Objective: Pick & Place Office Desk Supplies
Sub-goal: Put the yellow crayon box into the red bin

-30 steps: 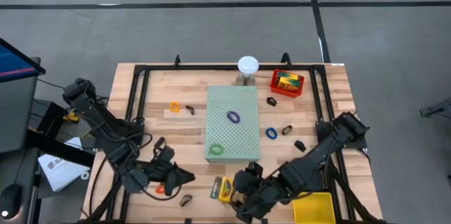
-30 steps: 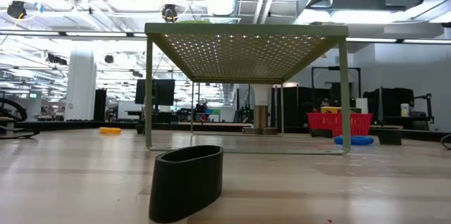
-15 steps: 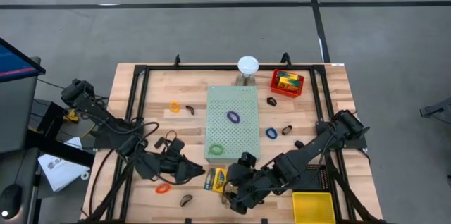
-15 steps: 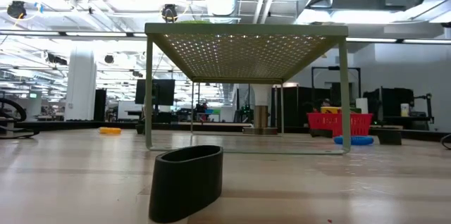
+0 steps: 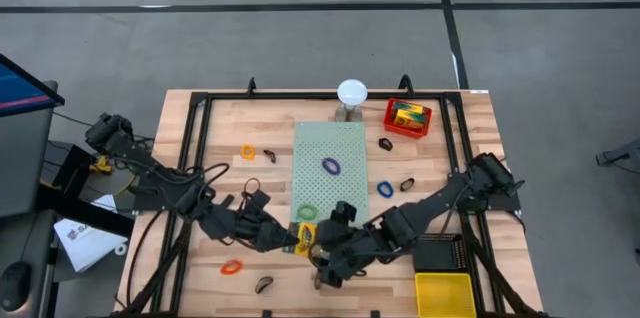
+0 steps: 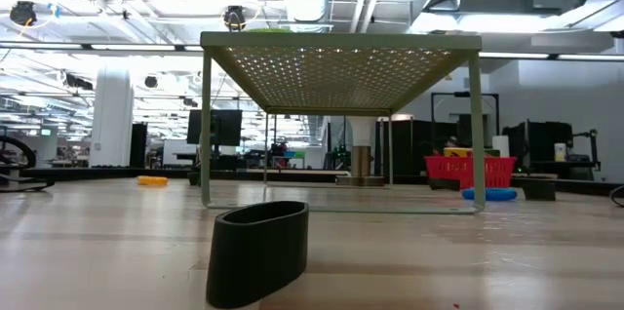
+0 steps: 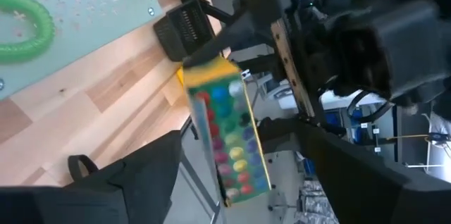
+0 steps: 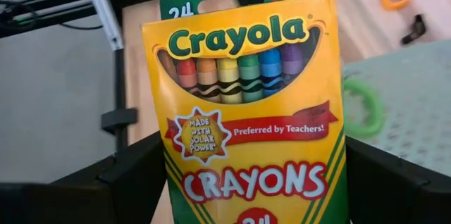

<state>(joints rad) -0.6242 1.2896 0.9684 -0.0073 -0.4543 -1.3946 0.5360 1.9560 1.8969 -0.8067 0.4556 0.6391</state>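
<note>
A yellow-and-green Crayola crayon box [image 8: 246, 111] sits between the fingers of my right gripper [image 8: 254, 160], just off the near edge of the pale-green perforated board [image 5: 330, 173]. In the high view the box [image 5: 305, 238] shows between my right gripper [image 5: 318, 246] and my left gripper [image 5: 283, 239]. My left gripper [image 7: 239, 136] is open, its fingers standing on either side of the box [image 7: 225, 139] without touching it. A green loop [image 5: 308, 212] and a purple loop [image 5: 331, 166] lie on the board. My right gripper pinches the crayon box between its two fingers, by its two long narrow sides [image 8: 173, 182] near the bottom end. The printed front faces the wrist camera and the top end points away from the wrist. The box is lifted clear of the table.
On the table lie orange loops [image 5: 232, 268] [image 5: 248, 152], a blue loop [image 5: 385, 189], a black loop [image 6: 258, 251] and small black clips [image 5: 270, 156]. A red basket [image 5: 408, 118] and a white dome [image 5: 351, 93] stand at the far edge. A yellow bin [image 5: 445, 293] and a black tray [image 5: 440, 253] are near right.
My right gripper has carried the crayon box from near the table's front edge toward the far edge and a little left, up to the board. My left gripper has moved right toward the box and opened, leaving an orange loop lying uncovered on the table.
</note>
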